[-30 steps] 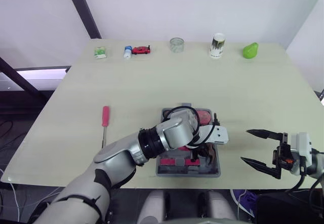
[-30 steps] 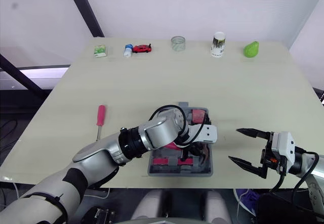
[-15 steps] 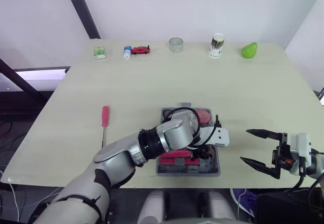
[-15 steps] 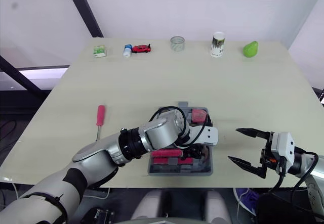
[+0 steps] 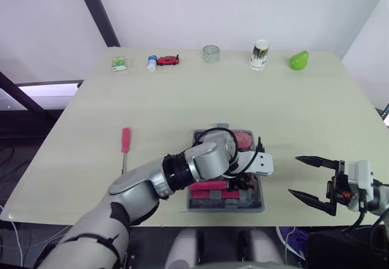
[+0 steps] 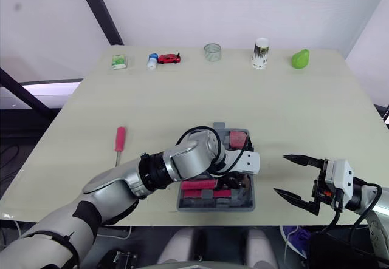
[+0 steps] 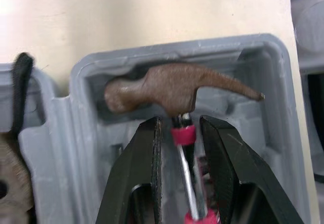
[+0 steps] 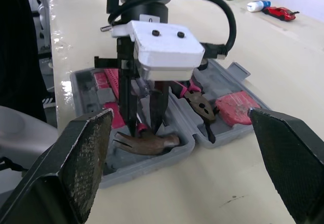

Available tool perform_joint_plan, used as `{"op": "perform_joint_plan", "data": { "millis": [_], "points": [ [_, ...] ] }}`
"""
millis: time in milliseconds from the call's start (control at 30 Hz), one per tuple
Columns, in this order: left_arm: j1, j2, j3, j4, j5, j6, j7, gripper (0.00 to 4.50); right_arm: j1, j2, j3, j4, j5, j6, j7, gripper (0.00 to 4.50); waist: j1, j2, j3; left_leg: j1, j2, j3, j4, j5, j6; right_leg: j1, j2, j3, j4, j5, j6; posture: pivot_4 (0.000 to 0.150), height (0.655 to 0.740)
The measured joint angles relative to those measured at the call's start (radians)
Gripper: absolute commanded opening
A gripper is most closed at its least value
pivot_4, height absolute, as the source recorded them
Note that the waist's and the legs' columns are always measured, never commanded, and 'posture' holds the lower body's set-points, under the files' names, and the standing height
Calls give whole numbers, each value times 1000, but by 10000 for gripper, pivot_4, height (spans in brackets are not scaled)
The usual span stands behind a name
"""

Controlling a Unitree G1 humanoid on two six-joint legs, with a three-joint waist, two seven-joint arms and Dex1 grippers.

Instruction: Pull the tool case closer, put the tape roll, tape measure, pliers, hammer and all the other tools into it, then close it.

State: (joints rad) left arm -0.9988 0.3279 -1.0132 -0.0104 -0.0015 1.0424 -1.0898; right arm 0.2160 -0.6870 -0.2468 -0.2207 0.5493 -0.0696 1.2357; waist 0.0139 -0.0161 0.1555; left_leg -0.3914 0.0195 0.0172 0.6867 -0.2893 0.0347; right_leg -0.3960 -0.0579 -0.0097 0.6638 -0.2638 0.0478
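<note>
Left gripper has lowered the hammer into the tool case.

One bench. One grey tool case. One hammer. One pair of pliers. One flat red thing that I cannot name. One red-handled screwdriver. One green-and-white box, one small bottle, one red toy car, one clear glass, one white cup and one green pear-shaped thing. The pink-handled tools are packed too closely to count.
</note>
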Motion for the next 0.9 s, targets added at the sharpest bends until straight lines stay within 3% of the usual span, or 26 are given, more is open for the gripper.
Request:
{"op": "perform_joint_plan", "data": {
  "millis": [400, 700, 900],
  "points": [
    [-6, 31, 38, 17, -19, -38, -40, 13327, -3, 3, 0, 0, 0, 0, 0, 45000, 0, 0, 0, 0, 0, 0, 0, 0, 0, 0, 0, 0, 0, 0, 0, 1500, 7400],
    [-13, 59, 163, 56, -64, -86, -71, 13327, -5, 8, 6, 0, -2, -1, -2, 45000, 0, 0, 0, 0, 0, 0, 0, 0, 0, 0, 0, 0, 0, 0, 0, 1500, 7400],
    [62, 28, 355, 58, -155, -166, -60, 13327, -13, 8, 13, 0, -7, -2, -2, 45000, -2, 0, 0, 0, 2, 0, 0, 0, 0, 0, 0, 0, 0, 0, 0, 1500, 7400]
  ]
}}
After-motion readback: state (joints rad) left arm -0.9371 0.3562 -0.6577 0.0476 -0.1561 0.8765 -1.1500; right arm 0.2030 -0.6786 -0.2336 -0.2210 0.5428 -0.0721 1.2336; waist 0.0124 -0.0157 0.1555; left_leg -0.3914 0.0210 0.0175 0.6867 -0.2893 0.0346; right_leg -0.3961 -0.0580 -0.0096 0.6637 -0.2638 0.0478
